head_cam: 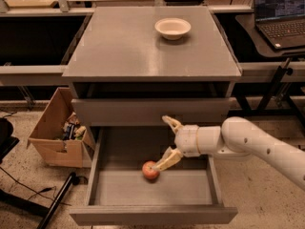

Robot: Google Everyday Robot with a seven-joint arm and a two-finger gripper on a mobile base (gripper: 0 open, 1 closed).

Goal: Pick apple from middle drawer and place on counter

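The apple, small and red-orange, lies on the floor of the open middle drawer, left of centre. My gripper reaches into the drawer from the right on a white arm. It is open. Its lower finger slants down and touches or nearly touches the apple's upper right side, while the upper finger points up in front of the closed drawer above. The grey counter tops the cabinet.
A white bowl sits at the back right of the counter. The other grey drawer front is shut above the open one. A cardboard box of clutter stands on the floor to the left. A laptop is at the upper right.
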